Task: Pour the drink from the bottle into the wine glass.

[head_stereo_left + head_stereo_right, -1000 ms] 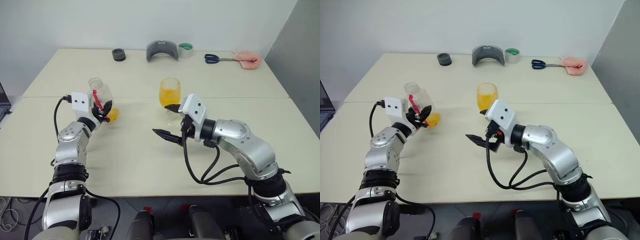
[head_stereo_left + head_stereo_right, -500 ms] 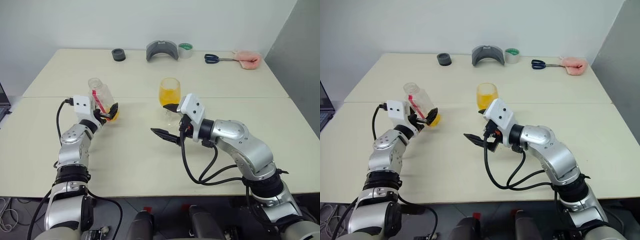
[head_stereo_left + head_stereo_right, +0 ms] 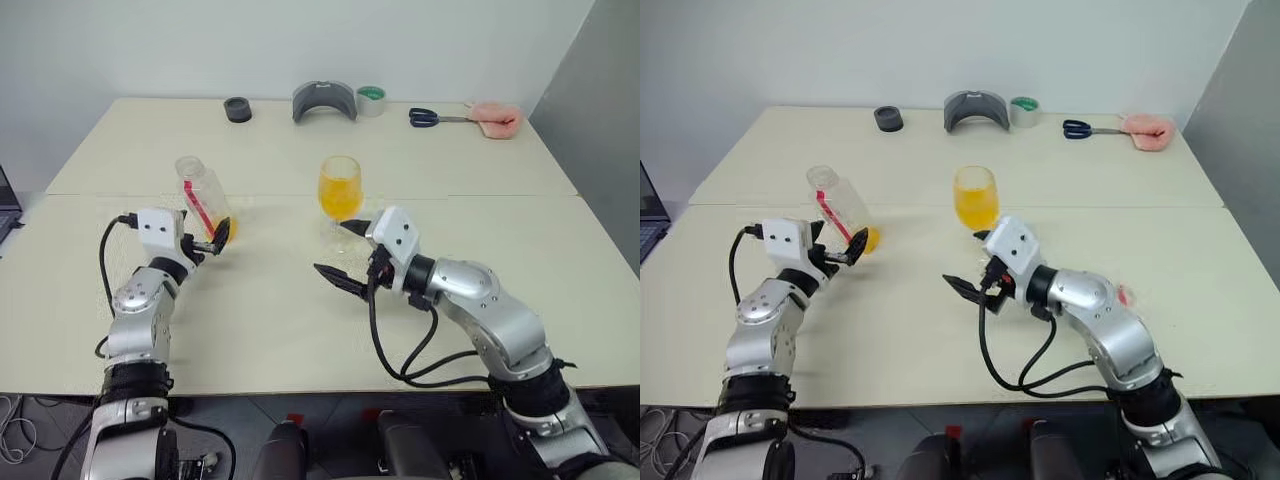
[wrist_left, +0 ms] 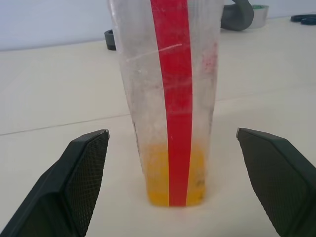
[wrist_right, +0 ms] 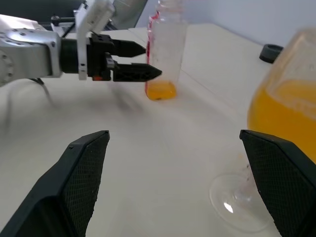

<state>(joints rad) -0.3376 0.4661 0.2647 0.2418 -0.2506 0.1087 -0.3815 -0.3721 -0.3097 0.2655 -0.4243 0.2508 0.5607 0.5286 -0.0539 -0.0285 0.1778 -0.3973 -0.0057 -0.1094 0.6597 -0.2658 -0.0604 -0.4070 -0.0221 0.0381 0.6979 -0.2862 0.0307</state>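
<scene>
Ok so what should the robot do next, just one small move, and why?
Probably draw the left pincer straight back from the bottle. The bottle stands upright on the table, nearly empty, both fingers clear of it, and the wine glass holds the drink, so pouring looks finished.

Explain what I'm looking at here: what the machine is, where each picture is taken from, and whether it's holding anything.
This is a humanoid robot with two arms, each ending in two black fingers. Two pictures come from cameras in its head, looking down over a table. The other two come from cameras on its wrists, looking along the fingers. The left gripper is open, just in front of the bottle, which stands on the table with a little orange drink left in it. The right gripper is open beside the wine glass, which is filled with drink. Nothing is held. Scissors and tape lie at the far edge.
</scene>
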